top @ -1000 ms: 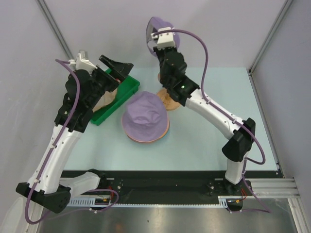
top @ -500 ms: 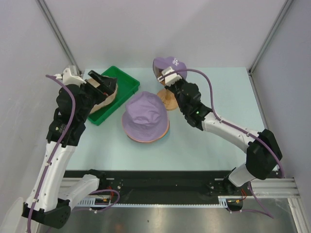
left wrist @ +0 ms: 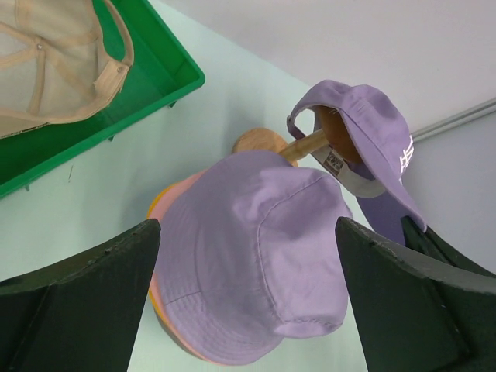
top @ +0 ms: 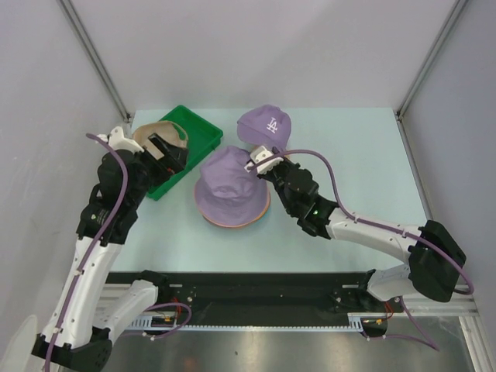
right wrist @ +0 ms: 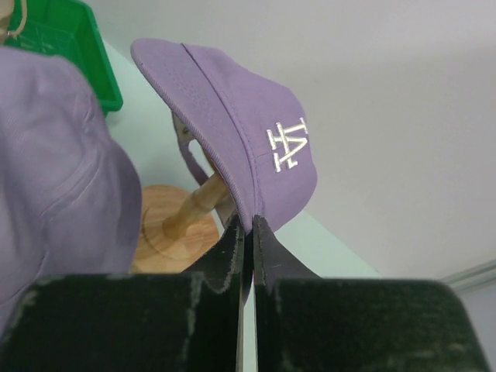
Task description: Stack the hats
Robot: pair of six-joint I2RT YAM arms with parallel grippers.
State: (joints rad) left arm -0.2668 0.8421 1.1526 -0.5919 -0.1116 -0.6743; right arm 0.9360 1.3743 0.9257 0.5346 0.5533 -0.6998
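Two grippers: right gripper [top: 253,155] pinched shut on the brim of the lavender cloth baseball cap [top: 263,124], which sits on the wooden stand [right wrist: 174,232]. Left gripper [top: 172,151] is wide open and empty near the lavender-topped bucket hat stack [top: 231,186]. The thin brim pinch could slip, or a pull could tip the stand.

A robotics lab test cell: plain grey wall panels [top: 310,46] on aluminium posts [top: 91,58], a pale teal surface [top: 364,147], left arm [top: 85,263] and right arm [top: 372,232] bolted to a black rail [top: 263,298].

You see matt woven cloth on the lavender bucket hat [top: 231,184] and lavender cap [top: 265,124], smooth bare wood on the stand [right wrist: 155,248], and glossy plastic on the green tray [left wrist: 155,70].
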